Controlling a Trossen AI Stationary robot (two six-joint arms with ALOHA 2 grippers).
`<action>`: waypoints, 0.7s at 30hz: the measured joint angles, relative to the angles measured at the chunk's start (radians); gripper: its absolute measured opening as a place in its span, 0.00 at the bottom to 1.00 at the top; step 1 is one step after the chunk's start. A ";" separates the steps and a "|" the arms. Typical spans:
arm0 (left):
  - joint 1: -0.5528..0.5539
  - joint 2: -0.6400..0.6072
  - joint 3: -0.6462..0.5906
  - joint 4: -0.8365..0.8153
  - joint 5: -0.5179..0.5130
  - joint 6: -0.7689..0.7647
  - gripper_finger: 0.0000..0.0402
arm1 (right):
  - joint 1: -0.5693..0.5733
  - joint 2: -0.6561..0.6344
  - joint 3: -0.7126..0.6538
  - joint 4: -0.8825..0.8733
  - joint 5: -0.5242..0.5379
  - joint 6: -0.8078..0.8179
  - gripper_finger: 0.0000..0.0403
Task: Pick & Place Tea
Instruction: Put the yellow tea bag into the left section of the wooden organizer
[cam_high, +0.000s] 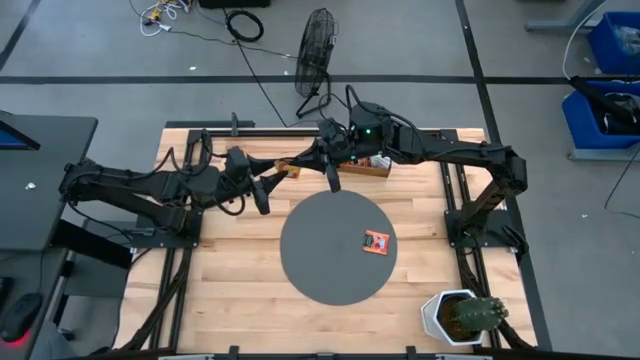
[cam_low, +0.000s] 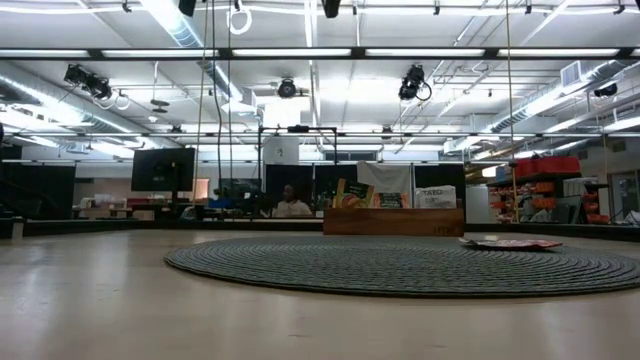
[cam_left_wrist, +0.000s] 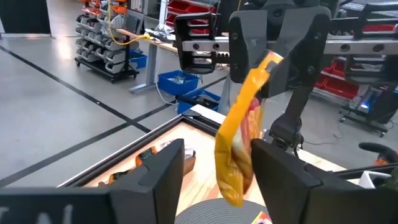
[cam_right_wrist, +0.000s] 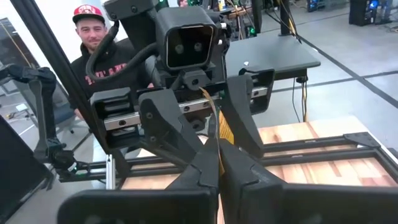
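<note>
The right tool (cam_right_wrist: 216, 163) is clamped shut on a yellow-orange tea sachet (cam_left_wrist: 239, 149), holding it in the air above the far part of the worktop (cam_high: 240, 270). The left tool (cam_left_wrist: 214, 171) faces it, its fingers (cam_left_wrist: 163, 168) spread on either side of the hanging sachet, apart from it. To the right of their fingers the wooden tray (cam_high: 365, 165) holds more sachets (cam_low: 352, 195). Another orange-red sachet (cam_high: 376, 241) lies flat on the round grey mat (cam_high: 320, 265). A potted cactus (cam_high: 470, 315) stands at the near right corner.

Dark jointed arms (cam_high: 150, 190) — black cables, angular fingers (cam_left_wrist: 161, 171).
</note>
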 joint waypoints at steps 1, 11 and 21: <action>-0.001 0.000 0.000 0.000 0.000 0.005 0.46 | 0.000 0.000 0.000 0.000 0.000 0.000 0.00; -0.001 0.000 0.000 -0.045 0.007 0.044 0.05 | -0.001 0.000 0.000 -0.072 0.003 -0.002 0.01; 0.003 0.000 -0.003 -0.266 -0.006 0.016 0.03 | -0.031 -0.053 0.011 -0.222 0.026 -0.040 0.35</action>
